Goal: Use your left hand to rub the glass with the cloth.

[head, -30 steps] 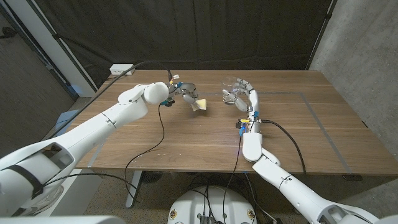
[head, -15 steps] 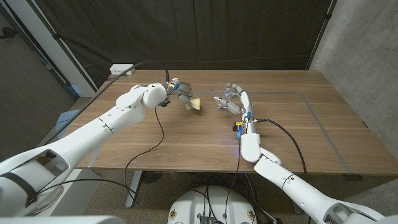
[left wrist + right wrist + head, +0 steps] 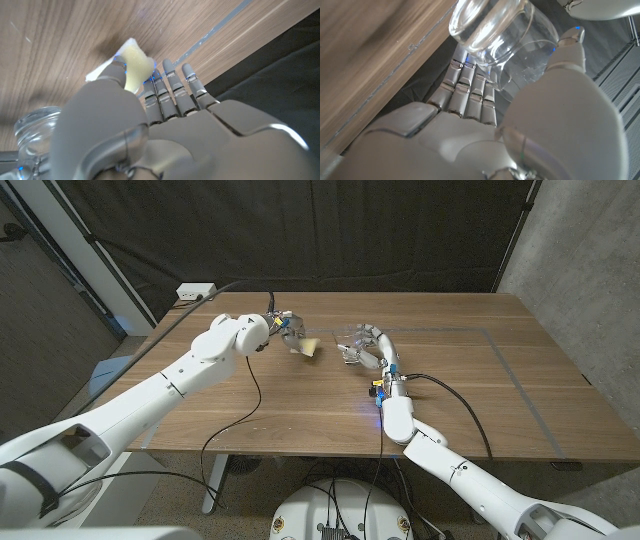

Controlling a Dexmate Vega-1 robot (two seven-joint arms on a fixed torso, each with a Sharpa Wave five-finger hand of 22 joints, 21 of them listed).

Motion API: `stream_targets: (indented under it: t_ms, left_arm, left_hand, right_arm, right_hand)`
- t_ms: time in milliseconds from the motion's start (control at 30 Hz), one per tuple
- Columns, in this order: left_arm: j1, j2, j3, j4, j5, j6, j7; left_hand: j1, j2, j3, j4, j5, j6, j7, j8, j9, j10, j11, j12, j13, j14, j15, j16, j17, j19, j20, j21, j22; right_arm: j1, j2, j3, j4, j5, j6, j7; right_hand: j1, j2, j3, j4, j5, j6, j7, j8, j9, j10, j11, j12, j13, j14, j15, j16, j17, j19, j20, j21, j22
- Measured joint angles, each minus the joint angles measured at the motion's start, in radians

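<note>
cloth: pale yellow, plain, paler to white at one edge in the left wrist view
glass: clear, colourless, no pattern
left hand: grey fingers, blue light spots near the fingers
right hand: grey and white, a blue light spot at a fingertip
table: mid-brown wood grain, thin pale grey lines marking a rectangle
backdrop: black
arms: white shells, black cables

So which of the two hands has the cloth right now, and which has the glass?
The left hand pinches the pale yellow cloth. The right hand holds the clear glass. In the head view, cloth and glass are close but apart.
</note>
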Motion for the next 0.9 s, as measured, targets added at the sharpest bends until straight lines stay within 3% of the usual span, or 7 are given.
stream_targets:
  t_ms: [133,233,400,567,900]
  left_arm:
    - [-0.025,-0.014,0.014,0.000,0.050,0.010,-0.095]
    - [-0.036,-0.021,0.020,0.003,0.078,0.013,-0.155]
    - [-0.057,-0.037,0.026,0.011,0.119,0.022,-0.228]
    - [-0.039,-0.049,-0.004,0.004,0.124,0.049,-0.216]
    - [0.019,-0.063,-0.095,-0.028,0.009,0.053,-0.132]
  left_hand:
    - [-0.080,-0.044,-0.064,0.041,0.017,-0.195,0.004,-0.003,0.000,-0.158,0.059,0.004,-0.033,-0.135,0.038,-0.065,-0.044,-0.067,0.031,-0.049,0.000]
    - [-0.126,-0.066,-0.099,0.063,0.025,-0.278,0.005,-0.003,0.001,-0.231,0.085,0.004,-0.042,-0.191,0.068,-0.078,-0.064,-0.090,0.047,-0.073,-0.004]
    - [-0.208,-0.052,-0.139,0.105,0.033,-0.312,0.005,0.005,0.003,-0.269,0.089,0.012,-0.047,-0.220,0.078,-0.078,-0.077,-0.098,0.048,-0.080,-0.002]
    - [-0.268,-0.013,-0.148,0.153,0.041,-0.324,0.017,0.009,0.003,-0.269,0.089,0.020,-0.051,-0.219,0.078,-0.067,-0.084,-0.087,0.037,-0.080,-0.002]
    - [-0.297,0.017,-0.145,0.169,0.041,-0.358,0.036,0.009,0.003,-0.272,0.089,0.020,-0.052,-0.212,0.071,-0.065,-0.093,-0.073,0.031,-0.089,-0.002]
  right_arm:
    - [0.000,0.005,-0.001,0.006,0.010,-0.007,0.005]
    - [0.000,0.007,-0.002,0.010,0.013,-0.009,0.006]
    - [0.000,0.014,-0.003,0.018,0.018,-0.015,0.008]
    - [0.001,0.023,-0.005,0.031,0.020,-0.022,0.008]
    - [0.012,0.053,-0.008,0.071,0.020,-0.033,-0.012]
  right_hand:
    - [0.000,0.000,0.000,0.000,0.000,0.001,0.001,0.000,0.000,0.000,0.000,-0.003,0.000,0.000,0.000,0.000,0.004,-0.003,0.000,0.001,0.000]
    - [0.000,0.000,0.000,0.000,0.000,0.001,0.001,0.000,0.000,0.000,0.000,-0.004,0.000,0.000,0.000,0.000,0.005,-0.008,0.002,0.008,0.000]
    - [0.000,0.000,0.000,0.000,0.000,0.001,0.001,0.000,0.000,0.000,0.000,-0.004,0.000,0.000,0.000,0.000,0.005,-0.008,0.002,0.008,0.000]
    - [-0.001,0.001,0.000,0.000,0.000,0.001,0.001,0.000,0.001,0.003,-0.003,-0.007,0.001,0.000,0.000,0.000,0.005,-0.008,0.002,0.013,-0.006]
    - [-0.001,0.001,0.000,0.000,-0.001,0.003,0.000,-0.002,0.000,0.009,0.002,-0.003,0.001,0.002,0.001,-0.002,0.006,-0.008,0.002,0.020,-0.007]
